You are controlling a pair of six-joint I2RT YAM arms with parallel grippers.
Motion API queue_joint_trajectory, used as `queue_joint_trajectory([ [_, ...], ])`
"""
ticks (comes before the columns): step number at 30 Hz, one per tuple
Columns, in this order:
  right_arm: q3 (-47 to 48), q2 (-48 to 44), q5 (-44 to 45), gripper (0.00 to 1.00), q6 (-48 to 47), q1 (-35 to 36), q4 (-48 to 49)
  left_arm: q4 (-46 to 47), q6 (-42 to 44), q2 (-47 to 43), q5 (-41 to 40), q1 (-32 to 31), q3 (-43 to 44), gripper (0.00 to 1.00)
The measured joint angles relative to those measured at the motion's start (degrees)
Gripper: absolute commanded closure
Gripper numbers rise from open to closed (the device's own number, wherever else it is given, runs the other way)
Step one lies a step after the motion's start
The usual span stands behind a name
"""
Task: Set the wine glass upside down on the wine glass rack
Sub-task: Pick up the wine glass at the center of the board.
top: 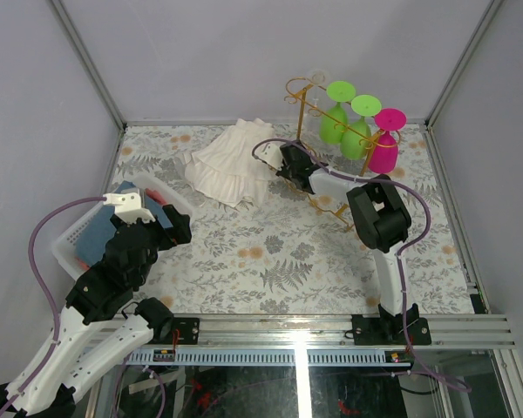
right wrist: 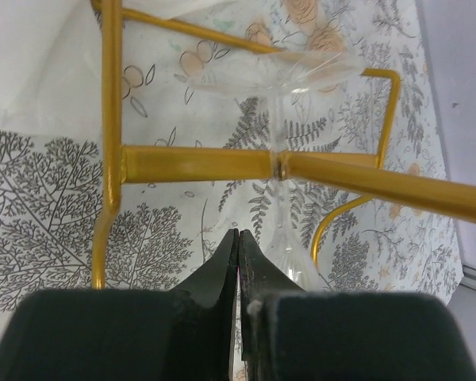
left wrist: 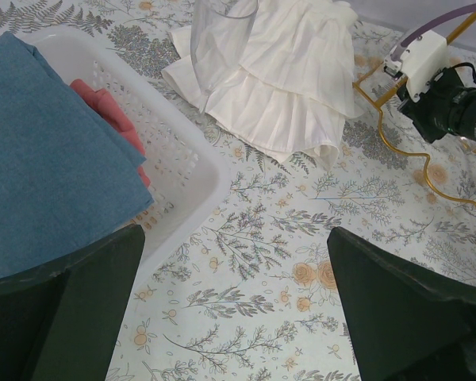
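We see the floral desk [top: 270,261] with the gold wine glass rack [right wrist: 198,164] at its far right, a white basket [left wrist: 182,159] of folded cloths at the left, and a white frilled garment [top: 227,165] between them. Two green glasses [top: 334,122] and a pink glass [top: 383,152] hang upside down on the rack. The clear wine glass [right wrist: 270,71] is on the rack too, its foot above the rail and its stem dropping past it. The right pincer [right wrist: 238,238] sits just before that stem, fingers pressed together on nothing. The left pincer [left wrist: 238,317] gapes wide, empty, beside the basket.
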Motion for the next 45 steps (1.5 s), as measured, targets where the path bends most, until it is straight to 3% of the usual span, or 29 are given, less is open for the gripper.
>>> queue_joint_trajectory([
  [9,-4.72,-3.96,-1.38,1.0,0.04,-0.02,-0.15,0.0,-0.02,0.0,0.0,0.0,0.0,0.0],
  [11,-5.42,-6.1,-2.19,0.89,0.04,-0.02,-0.2,0.0,0.0,0.0,0.0,0.0,0.0,0.0],
  [13,-5.51,-7.82,-3.06,0.64,0.15,-0.02,-0.13,0.0,0.0,0.0,0.0,0.0,0.0,0.0],
  [15,-5.51,-9.29,-3.69,0.5,0.0,-0.04,0.0,0.0,0.0,0.0,0.0,0.0,0.0,0.0],
  [25,-2.73,-6.12,-1.77,0.33,-0.81,-0.11,0.2,0.0,0.0,0.0,0.0,0.0,0.0,0.0],
  [34,1.49,0.31,-0.46,0.36,-1.51,-0.48,0.11,0.0,0.0,0.0,0.0,0.0,0.0,0.0],
  [38,2.91,1.99,-0.44,0.46,-1.55,-0.94,-0.52,0.0,0.0,0.0,0.0,0.0,0.0,0.0],
  [45,3.82,2.97,-0.52,0.75,-1.33,-1.4,-1.25,0.0,0.0,0.0,-0.02,0.0,0.0,0.0],
])
